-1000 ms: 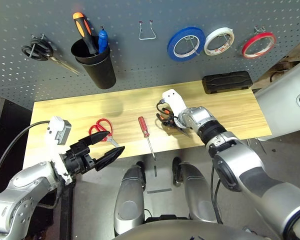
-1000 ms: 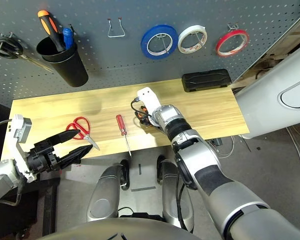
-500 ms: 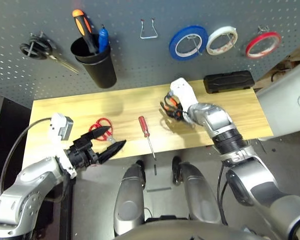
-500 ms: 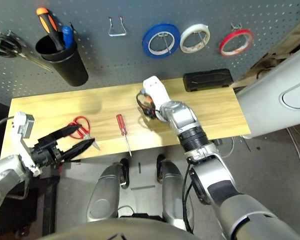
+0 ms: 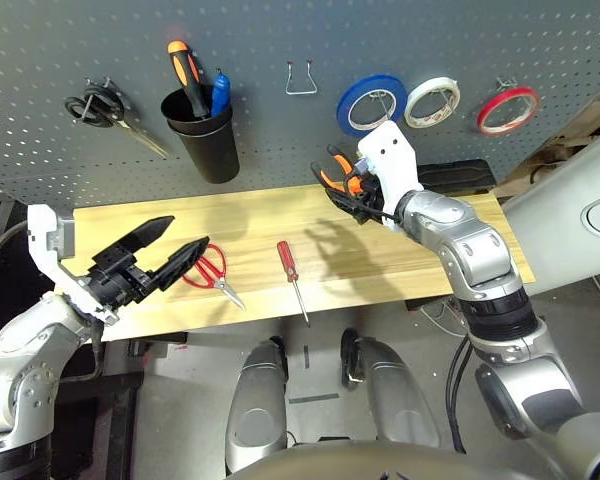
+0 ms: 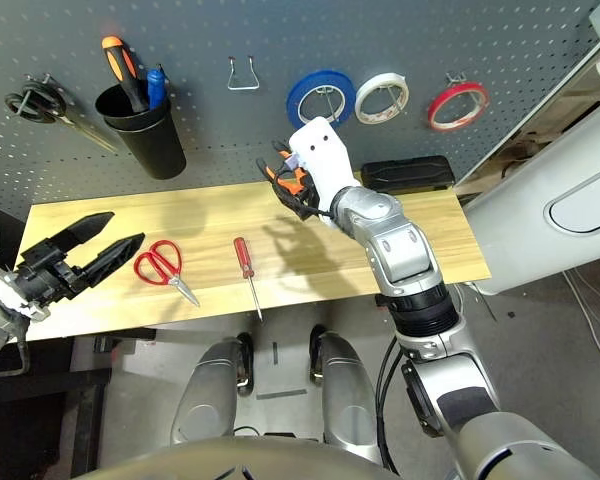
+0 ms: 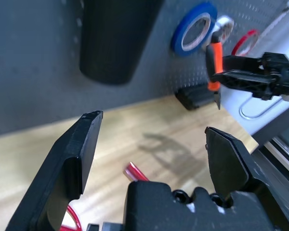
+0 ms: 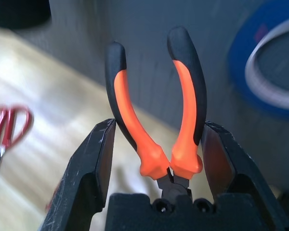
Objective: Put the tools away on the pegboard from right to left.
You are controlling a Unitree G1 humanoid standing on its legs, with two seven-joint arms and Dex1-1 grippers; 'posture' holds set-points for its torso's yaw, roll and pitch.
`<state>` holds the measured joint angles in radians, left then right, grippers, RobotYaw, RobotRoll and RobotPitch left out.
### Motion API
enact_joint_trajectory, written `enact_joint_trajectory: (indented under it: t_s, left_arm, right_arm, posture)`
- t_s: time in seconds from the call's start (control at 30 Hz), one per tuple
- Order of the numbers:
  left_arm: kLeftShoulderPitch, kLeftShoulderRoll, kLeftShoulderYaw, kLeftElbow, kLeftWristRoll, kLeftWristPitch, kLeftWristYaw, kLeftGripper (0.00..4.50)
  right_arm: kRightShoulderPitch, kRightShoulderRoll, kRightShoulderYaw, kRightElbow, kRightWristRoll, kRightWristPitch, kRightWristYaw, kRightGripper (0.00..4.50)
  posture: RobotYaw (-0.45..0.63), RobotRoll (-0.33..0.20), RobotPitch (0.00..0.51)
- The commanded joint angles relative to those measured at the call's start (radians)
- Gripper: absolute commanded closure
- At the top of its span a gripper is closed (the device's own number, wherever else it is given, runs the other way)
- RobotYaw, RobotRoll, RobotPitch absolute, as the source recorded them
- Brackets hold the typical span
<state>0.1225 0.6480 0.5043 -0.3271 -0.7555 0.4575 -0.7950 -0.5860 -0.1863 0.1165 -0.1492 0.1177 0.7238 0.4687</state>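
Note:
My right gripper (image 8: 159, 144) is part open around the orange-and-black pliers (image 5: 338, 180), handles pointing away from it. It holds them above the table's back edge, close to the pegboard (image 5: 70, 40), below and to the right of an empty wire hook (image 5: 298, 78). The red-handled scissors (image 5: 208, 268) and the red-handled screwdriver (image 5: 290, 262) lie on the wooden table (image 5: 410, 265). My left gripper (image 5: 185, 232) stands open over the table's left front, just left of the scissors, holding nothing. The red tape ring (image 5: 508, 108) hangs on the pegboard at the far right.
On the pegboard hang a blue tape roll (image 5: 372, 106), a white tape roll (image 5: 432, 100) and black-handled scissors (image 5: 100, 108). A black cup (image 5: 202, 135) holds an orange-handled tool and a blue one. A black case (image 5: 460, 175) lies at the table's back right.
My right gripper has lifted the pliers off the table and carried them up toward the pegboard. My left gripper has risen from the front edge to beside the scissors.

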Motion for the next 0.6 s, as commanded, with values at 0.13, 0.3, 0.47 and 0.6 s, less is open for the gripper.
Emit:
enact_joint_trajectory:
  t_s: [0.13,0.3,0.47,0.6]
  left_arm:
    - [-0.021,0.018,0.013,0.061,0.010,-0.041,-0.041,0.00]
    - [-0.032,0.025,0.019,0.096,0.014,-0.059,-0.058,0.00]
    - [-0.043,0.034,0.023,0.120,0.012,-0.065,-0.056,0.00]
    - [-0.036,0.054,0.025,0.115,-0.015,-0.023,-0.060,0.00]
  right_arm:
    - [-0.080,0.028,-0.023,-0.032,0.051,-0.146,0.009,2.86]
    - [-0.121,0.053,-0.008,-0.032,0.052,-0.226,-0.005,4.45]
    - [-0.106,0.056,0.002,0.009,0.046,-0.197,-0.024,4.45]
    - [-0.060,0.036,0.019,-0.012,0.061,-0.144,0.000,4.45]
  posture:
    - [0.07,0.000,0.105]
    - [0.06,0.000,0.102]
    - [0.07,0.000,0.102]
    - [0.07,0.000,0.101]
